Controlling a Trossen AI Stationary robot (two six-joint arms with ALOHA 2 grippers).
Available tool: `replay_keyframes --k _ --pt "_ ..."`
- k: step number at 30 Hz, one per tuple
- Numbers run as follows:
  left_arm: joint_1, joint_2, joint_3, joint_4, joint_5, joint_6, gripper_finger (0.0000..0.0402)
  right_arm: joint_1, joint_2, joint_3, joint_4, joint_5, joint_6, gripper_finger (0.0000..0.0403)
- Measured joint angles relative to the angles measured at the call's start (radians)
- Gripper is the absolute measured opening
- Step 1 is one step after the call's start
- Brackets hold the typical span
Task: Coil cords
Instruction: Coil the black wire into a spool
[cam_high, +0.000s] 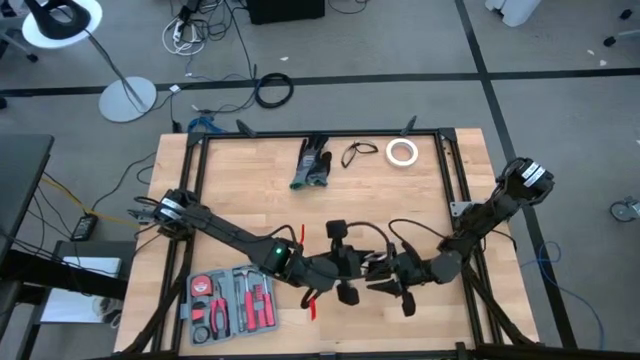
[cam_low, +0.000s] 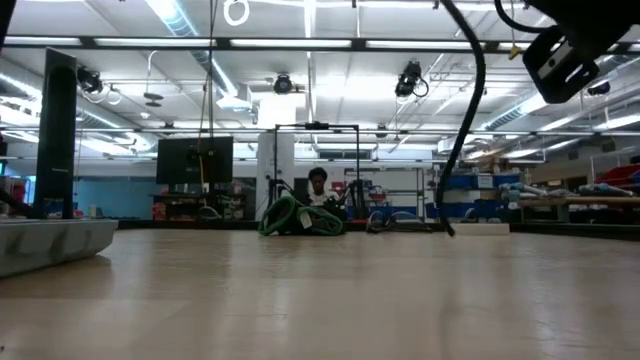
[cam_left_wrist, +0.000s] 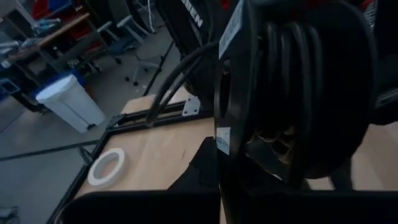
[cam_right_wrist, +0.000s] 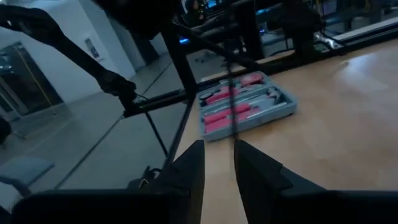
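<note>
Grippers meet near the table's (cam_high: 240, 190) front edge, left gripper (cam_high: 352, 262) shut, right gripper (cam_right_wrist: 219, 163) fingers apart around a thin cord (cam_right_wrist: 233, 106).

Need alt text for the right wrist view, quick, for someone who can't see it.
The right gripper has its two dark fingers slightly apart around a thin black cord running up between them. Beyond, a grey tool case with red-handled tools lies on the wooden table.
</note>
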Motion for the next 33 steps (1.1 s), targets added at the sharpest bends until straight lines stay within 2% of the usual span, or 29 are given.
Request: replay_keyframes --k 8,22,33 --pt "0.025 0.000 0.000 0.123 -0.001 0.082 0.0000 -0.008 0.000 0.000 0.013 0.028 -0.066 0.0093" --pt "0.058 0.000 0.000 0.231 0.001 0.149 0.0000 -0.073 0.001 0.068 0.009 -0.052 -0.112 0.0114" --pt "0.063 0.002 0.000 0.301 -0.006 0.182 0.0000 -0.095 0.001 0.070 -0.006 -0.052 -0.122 0.0112"
